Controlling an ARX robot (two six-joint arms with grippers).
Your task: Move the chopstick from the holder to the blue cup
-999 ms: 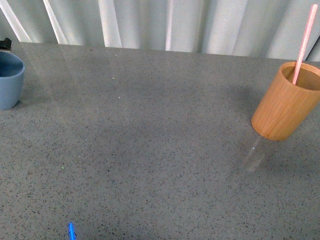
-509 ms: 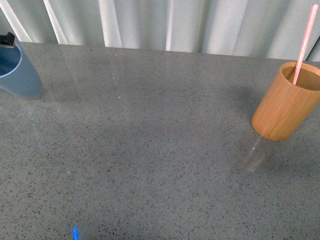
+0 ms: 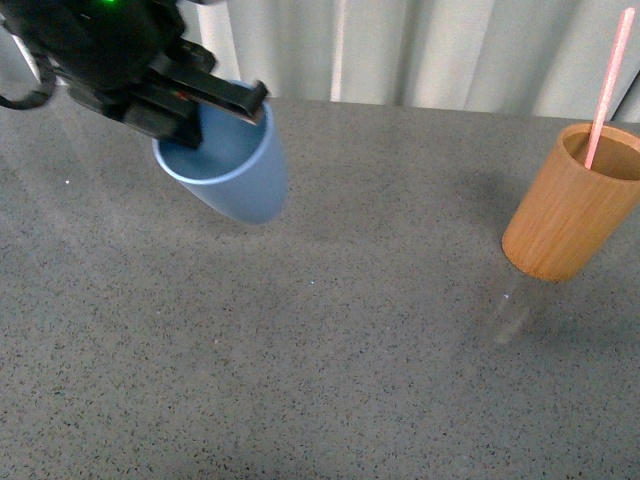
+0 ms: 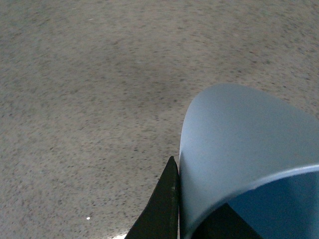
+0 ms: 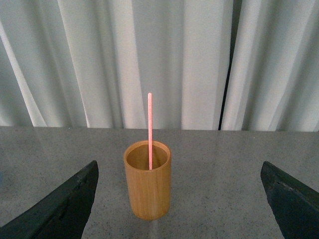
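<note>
**Left gripper** (image 3: 205, 115): closed on the rim of the blue cup (image 3: 235, 170), one finger (image 3: 245, 98) lying outside the wall and the other inside the mouth. The left wrist view confirms the pinch, with a dark finger (image 4: 162, 211) pressed against the cup's outer wall (image 4: 239, 144). The cup hangs tilted at the far left of the table (image 3: 350, 350), mouth turned up and to the left, and appears to be off the surface with a soft shadow below it. A rim grip leaves the mouth largely free. The carry probably serves to bring the cup nearer the holder.

**Right gripper** (image 5: 178, 165): jaws spread wide and holding nothing. It faces the holder (image 5: 148, 191) from the near side and is well apart from it, a stance that suits an approach to the chopstick (image 5: 149, 129).

**Task object:** the chopstick (image 3: 607, 90) stands in the holder (image 3: 570, 215) at the far right of the table. It leans against the rim, and most of its length rises above the rim.

**Not visible or unclear:**
- The chopstick's lower end is hidden inside the holder.
- The right gripper is outside the front view.
- The upper part of the left gripper is cut off at the frame edge.
- The cup's base is not seen in the wrist view.
- A faint pale streak (image 3: 510, 310) lies on the table just near of the holder. It may be a reflection, but its nature cannot be settled.

A pleated curtain (image 3: 420, 50) closes the far side.
</note>
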